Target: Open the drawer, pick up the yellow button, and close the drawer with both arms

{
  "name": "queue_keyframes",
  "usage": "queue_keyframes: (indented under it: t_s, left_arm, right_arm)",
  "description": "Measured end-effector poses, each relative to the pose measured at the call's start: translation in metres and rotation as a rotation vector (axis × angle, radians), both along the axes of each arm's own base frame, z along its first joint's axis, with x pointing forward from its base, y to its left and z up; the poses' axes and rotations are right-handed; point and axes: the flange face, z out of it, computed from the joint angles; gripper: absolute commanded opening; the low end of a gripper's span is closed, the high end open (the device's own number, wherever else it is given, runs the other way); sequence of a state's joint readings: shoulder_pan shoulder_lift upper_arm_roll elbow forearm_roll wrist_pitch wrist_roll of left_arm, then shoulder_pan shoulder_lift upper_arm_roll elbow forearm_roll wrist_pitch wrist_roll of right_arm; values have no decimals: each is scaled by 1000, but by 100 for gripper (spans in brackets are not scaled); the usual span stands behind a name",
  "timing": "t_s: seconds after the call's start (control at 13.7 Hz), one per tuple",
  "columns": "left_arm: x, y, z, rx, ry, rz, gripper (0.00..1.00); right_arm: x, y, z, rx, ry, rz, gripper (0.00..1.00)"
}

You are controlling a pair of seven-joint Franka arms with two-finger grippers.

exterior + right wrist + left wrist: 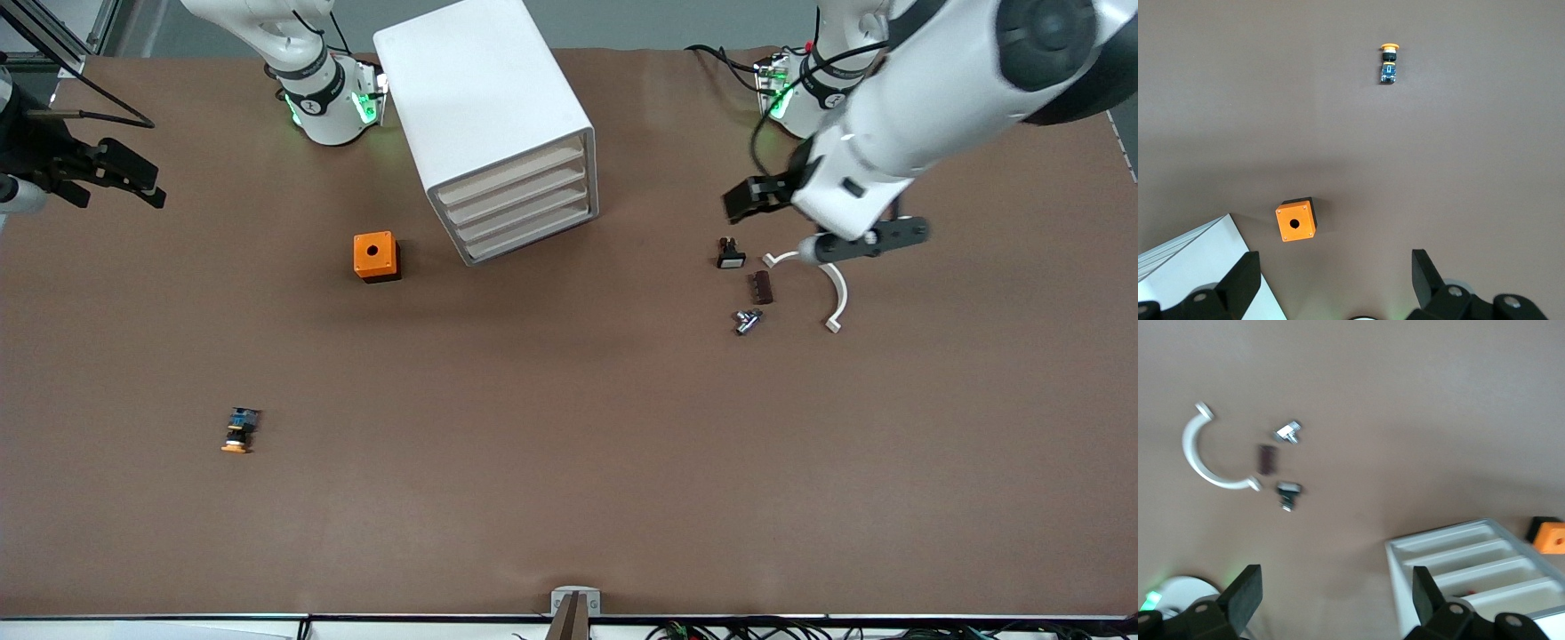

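Note:
The button (238, 429), with an orange cap, black body and blue rear, lies on the bare table toward the right arm's end, nearer to the front camera than the orange box. It also shows in the right wrist view (1389, 63). The white drawer cabinet (498, 116) stands at the middle back, its four drawers (520, 209) flush. My right gripper (107, 173) hangs open and empty high over the right arm's end of the table (1333, 277). My left gripper (822, 218) is open and empty above the small parts (1336, 593).
An orange box with a round hole (375, 256) sits beside the cabinet (1296, 221). Under the left gripper lie a white curved clip (836, 293), a black part with a white face (730, 253), a dark brown block (762, 287) and a metal fitting (747, 321).

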State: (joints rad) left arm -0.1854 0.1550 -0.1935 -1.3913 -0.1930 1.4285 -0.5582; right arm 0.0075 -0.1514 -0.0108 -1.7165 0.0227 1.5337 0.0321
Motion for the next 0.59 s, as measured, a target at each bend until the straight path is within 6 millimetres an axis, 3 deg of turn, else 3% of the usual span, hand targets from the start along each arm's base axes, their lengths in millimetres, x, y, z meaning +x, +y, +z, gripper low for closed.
queue_keyframes:
  t_s: [0.22,0.59]
  left_arm:
    - [14,69,-1,45,-28,-40,99]
    - [18,116,-21,117,-14,-60,99]
  right_arm:
    - [0,0,0,0,-2,1,100]
    - [1,0,0,0,-10,0,100]
